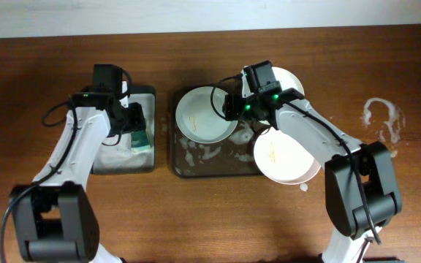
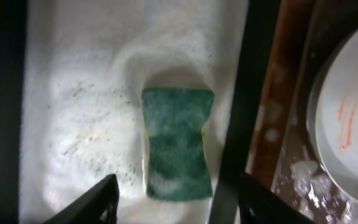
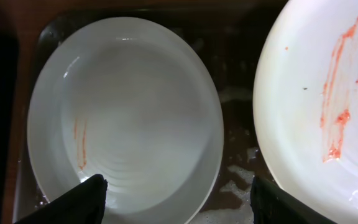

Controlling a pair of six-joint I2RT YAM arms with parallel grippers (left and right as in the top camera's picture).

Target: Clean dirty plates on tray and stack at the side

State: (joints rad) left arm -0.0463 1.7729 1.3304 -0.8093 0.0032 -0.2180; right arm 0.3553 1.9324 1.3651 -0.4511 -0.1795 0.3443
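Note:
Three white plates lie on the dark brown tray (image 1: pixel 210 159): one at its left (image 1: pixel 199 117), one at the front right (image 1: pixel 287 157), and one at the back right (image 1: pixel 293 79), partly hidden by my right arm. My right gripper (image 1: pixel 229 106) is open and hovers over the left plate (image 3: pixel 126 118), which has a small orange streak. The plate beside it (image 3: pixel 328 93) has a longer orange streak. The right fingers (image 3: pixel 185 205) hold nothing. My left gripper (image 1: pixel 134 120) is open above the green sponge (image 2: pixel 178 144), fingers (image 2: pixel 182 208) on either side of it and apart from it.
The sponge (image 1: pixel 141 139) lies in white foam in a smaller black tray (image 1: pixel 119 164), left of the brown tray. A plate with orange streaks (image 2: pixel 353 124) shows at the right of the left wrist view. A foam smear (image 1: pixel 382 117) marks the wooden table at the right.

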